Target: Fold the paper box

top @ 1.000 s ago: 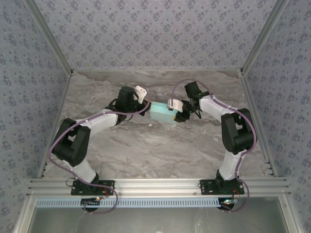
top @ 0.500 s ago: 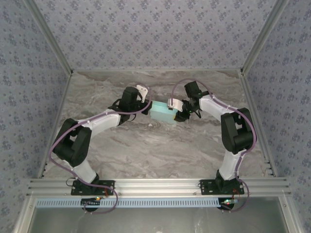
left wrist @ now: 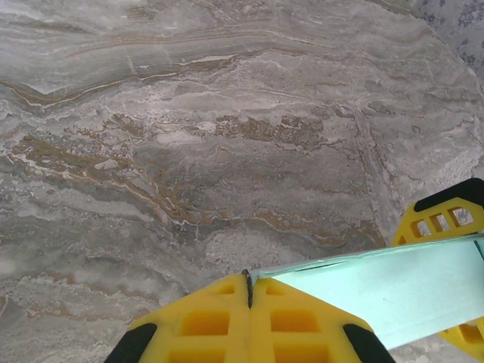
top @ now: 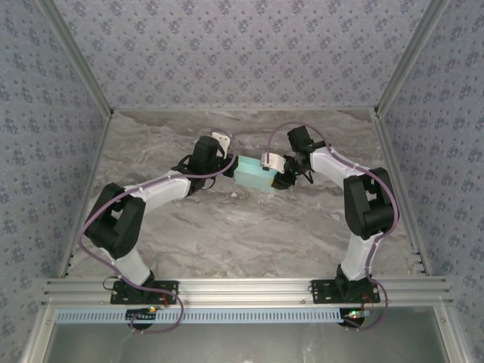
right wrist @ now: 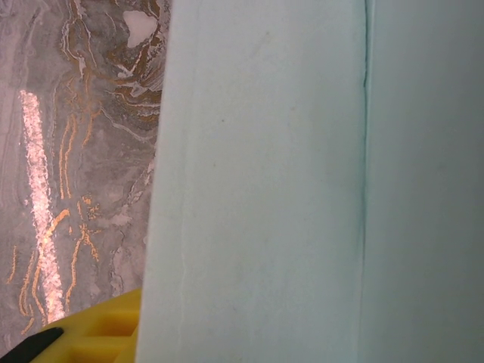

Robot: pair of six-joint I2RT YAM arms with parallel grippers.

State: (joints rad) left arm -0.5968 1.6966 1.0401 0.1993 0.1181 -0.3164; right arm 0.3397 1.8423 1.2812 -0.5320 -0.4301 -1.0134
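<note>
R hand (top: 276, 172) grips box (top: 253, 175) by its right end, over the bench (top: 227, 227). L hand (left wrist: 249, 291) clenched tight, empty, tips right at box's left corner.

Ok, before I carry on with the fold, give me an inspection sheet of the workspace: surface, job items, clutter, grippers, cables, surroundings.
Surface: grey-brown marbled table top, flat.
Job's things: pale aqua thin-card paper box, mid-table between the two arms; a seam line runs down one face.
Clutter: nothing seen.
Grippers: left gripper shut, empty, its yellow tips at the box's edge; right gripper shut on the box, a yellow finger on either side of the card.
Cables: purple cables looped along both arms, not across the box.
Surroundings: blue-grey patterned walls; aluminium frame rail at the near edge.
</note>
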